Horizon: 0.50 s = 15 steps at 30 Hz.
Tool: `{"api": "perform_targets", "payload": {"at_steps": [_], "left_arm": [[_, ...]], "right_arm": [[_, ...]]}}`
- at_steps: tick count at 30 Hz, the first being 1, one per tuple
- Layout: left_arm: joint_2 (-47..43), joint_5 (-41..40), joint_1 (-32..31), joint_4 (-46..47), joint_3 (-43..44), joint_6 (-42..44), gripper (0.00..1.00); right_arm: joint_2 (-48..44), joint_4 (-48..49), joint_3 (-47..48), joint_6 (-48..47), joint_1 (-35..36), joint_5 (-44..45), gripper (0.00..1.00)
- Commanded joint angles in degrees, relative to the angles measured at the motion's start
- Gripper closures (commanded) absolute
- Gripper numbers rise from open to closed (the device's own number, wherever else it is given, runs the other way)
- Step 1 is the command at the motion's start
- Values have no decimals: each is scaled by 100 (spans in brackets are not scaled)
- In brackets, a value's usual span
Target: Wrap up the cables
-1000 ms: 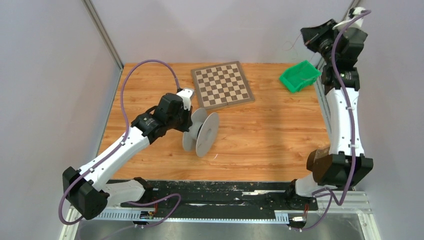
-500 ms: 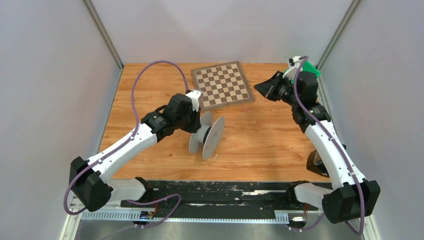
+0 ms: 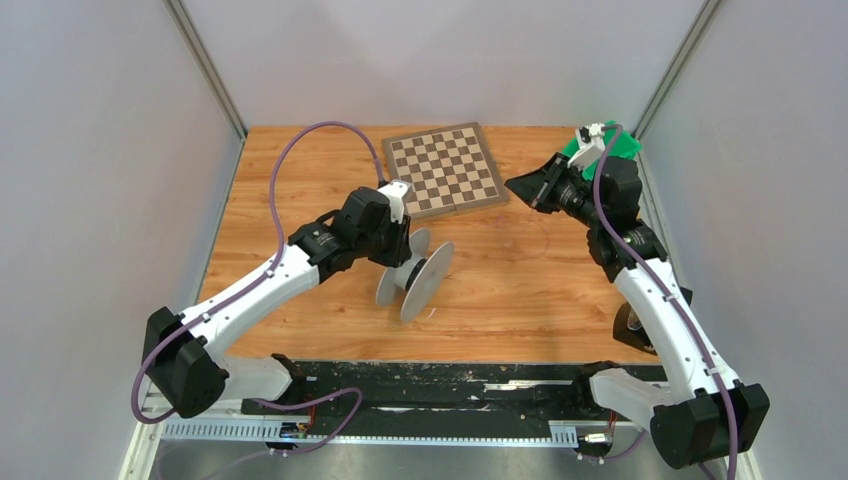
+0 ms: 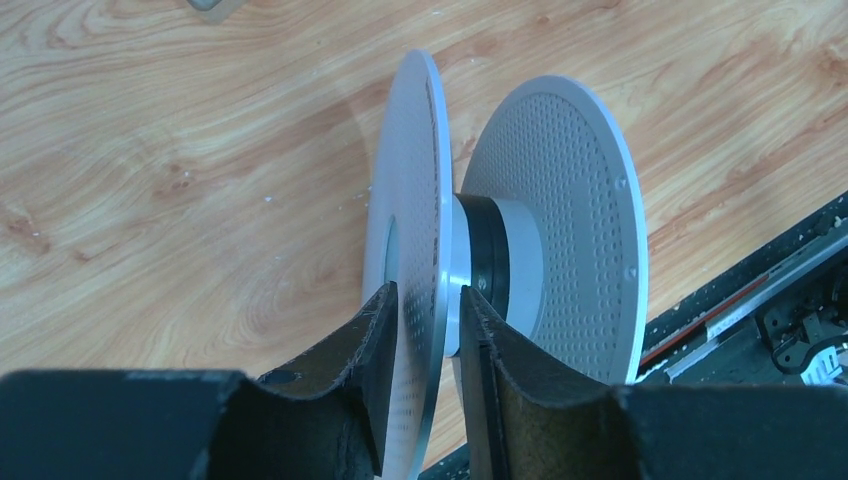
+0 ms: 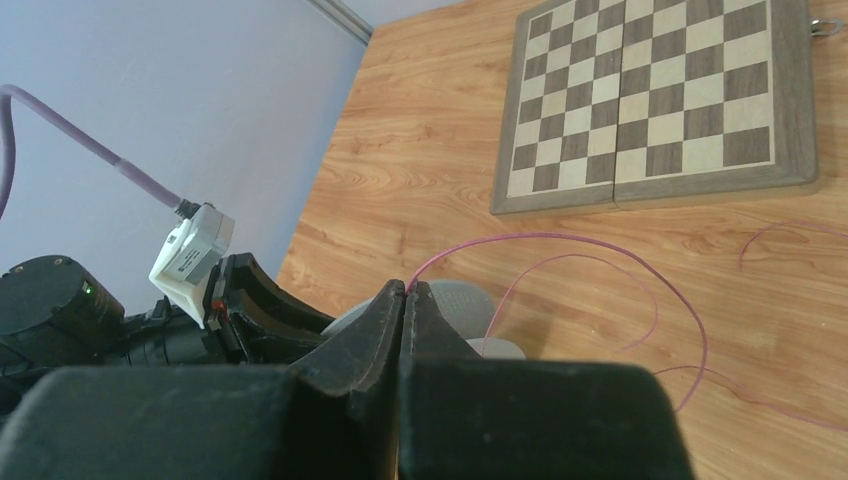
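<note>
We have our left gripper (image 4: pixel 427 296) open around one flange of the spool (image 4: pixel 560 200), and to the right of the spool our right gripper (image 5: pixel 405 290) pinches the thin pink cable (image 5: pixel 560 237).

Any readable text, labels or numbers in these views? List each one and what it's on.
No text can be read in any view.
White box on the left arm's wrist: small grey label, too blurred to read.
Chessboard: no letters or numbers visible along its border.
</note>
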Motion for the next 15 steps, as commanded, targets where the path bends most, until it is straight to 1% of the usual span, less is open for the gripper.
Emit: {"api": "perform_targets", "payload": {"at_steps": [1,7,12,15], "left_arm": [[78,-28,-25,84,378,-72,62],[118,-56,-27,59,488,-59,60],[165,32,-25,32,591,-73,62],[163,50,-25,14,605,-75,70]], "right_arm": [[-109,258,50,116,43,-215,100],[-130,252,221,199,164,-302,100],[-192,249,344,283,325,-295,100],[-263,235,366,307,409,-272,100]]}}
